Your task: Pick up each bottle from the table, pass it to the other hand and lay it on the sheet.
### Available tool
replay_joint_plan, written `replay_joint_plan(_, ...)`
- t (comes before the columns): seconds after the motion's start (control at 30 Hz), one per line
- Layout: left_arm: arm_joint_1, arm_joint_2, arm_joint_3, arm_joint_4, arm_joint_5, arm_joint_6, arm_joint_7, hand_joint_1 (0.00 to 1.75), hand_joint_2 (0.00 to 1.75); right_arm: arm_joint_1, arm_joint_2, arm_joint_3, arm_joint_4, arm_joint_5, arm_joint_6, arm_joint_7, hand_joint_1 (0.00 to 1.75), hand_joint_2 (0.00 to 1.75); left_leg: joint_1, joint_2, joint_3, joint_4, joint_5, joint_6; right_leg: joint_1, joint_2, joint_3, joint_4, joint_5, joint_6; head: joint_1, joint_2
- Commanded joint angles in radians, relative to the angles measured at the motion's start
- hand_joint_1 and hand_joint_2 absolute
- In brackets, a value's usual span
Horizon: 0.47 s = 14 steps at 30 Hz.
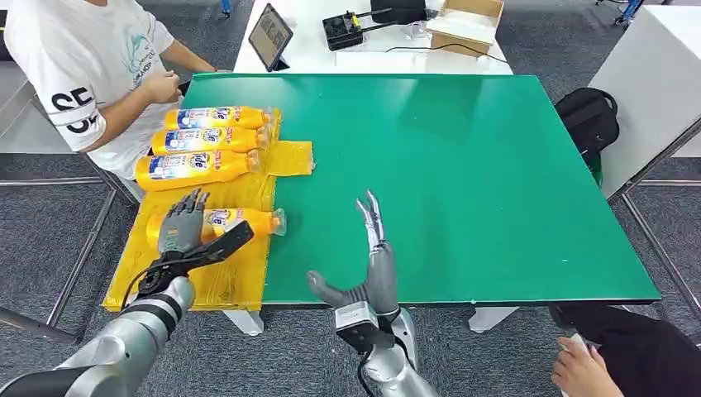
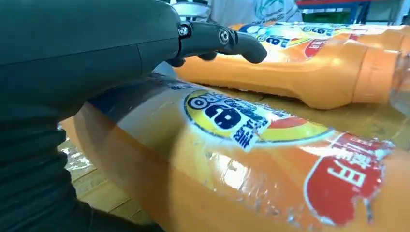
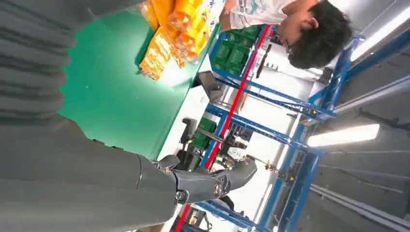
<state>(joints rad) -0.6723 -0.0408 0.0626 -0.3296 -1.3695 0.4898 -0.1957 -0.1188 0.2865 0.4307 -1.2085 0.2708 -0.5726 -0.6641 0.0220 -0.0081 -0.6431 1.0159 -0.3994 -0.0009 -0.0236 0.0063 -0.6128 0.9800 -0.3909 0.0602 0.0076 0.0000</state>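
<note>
Four orange bottles lie on the yellow sheet (image 1: 240,281) at the left of the green table (image 1: 463,182). Three lie side by side at the far end (image 1: 216,117), (image 1: 207,140), (image 1: 194,168). The fourth bottle (image 1: 244,221) lies nearer, cap to the right. My left hand (image 1: 186,231) hovers over its base, fingers straight and thumb out, without gripping it. The left wrist view has this bottle (image 2: 251,169) just under my left hand (image 2: 96,53), with another bottle (image 2: 300,72) behind. My right hand (image 1: 372,265) is open over the table's front edge, holding nothing; the right wrist view shows my right hand (image 3: 87,179) likewise.
A person in a white shirt (image 1: 91,58) sits at the far left, one hand (image 1: 161,84) close to the far bottles. Another person's hand (image 1: 583,368) is at the lower right. A tablet (image 1: 269,36) and boxes stand on the white table behind. A black backpack (image 1: 588,116) lies on the floor at the right.
</note>
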Motion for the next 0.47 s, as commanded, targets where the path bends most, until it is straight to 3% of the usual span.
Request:
replay_joint_plan(0.03, 0.006, -0.023, 0.098, 0.079, 0.055, -0.076, -0.067, 0.0, 0.0, -0.047, -0.004, -0.031, 0.107, -0.016, 0.031, -0.034, 0.0, 1.75, 0.0, 0.002, 0.005, -0.002, -0.001, 0.001, 0.0, 0.001, 0.004, -0.002, -0.001, -0.003, 0.0, 0.0)
replay_joint_plan(0.23, 0.005, -0.026, 0.112, 0.076, 0.072, -0.1, -0.1, 0.0, 0.0, -0.053, 0.0, -0.044, 0.121, -0.024, 0.046, -0.034, 0.0, 1.75, 0.0, 0.0, 0.007, -0.001, -0.001, 0.001, 0.0, 0.0, 0.006, -0.002, -0.001, -0.003, 0.0, 0.0)
replay_joint_plan(0.3, 0.002, -0.026, 0.133, 0.077, 0.099, -0.155, -0.141, 0.0, 0.0, -0.056, 0.003, -0.055, 0.133, -0.028, 0.059, -0.034, 0.0, 1.75, 0.0, -0.001, 0.006, -0.001, 0.0, 0.001, 0.0, 0.0, 0.006, -0.001, -0.002, -0.003, 0.0, 0.0)
replay_joint_plan(0.37, 0.004, -0.045, 0.22, 0.059, 0.21, -0.26, -0.266, 0.0, 0.0, -0.053, 0.006, -0.071, 0.135, -0.021, 0.067, -0.034, 0.0, 1.75, 0.0, 0.0, 0.007, -0.002, 0.0, 0.001, 0.0, 0.0, 0.006, -0.002, -0.002, -0.004, 0.0, 0.0)
replay_joint_plan(0.47, -0.008, -0.055, 0.217, 0.047, 0.232, -0.365, -0.326, 0.0, 0.0, -0.053, 0.009, -0.088, 0.142, -0.013, 0.084, -0.034, 0.0, 1.75, 0.0, -0.003, 0.008, -0.002, 0.001, 0.001, 0.0, -0.003, 0.007, -0.002, -0.002, -0.004, 0.0, 0.0)
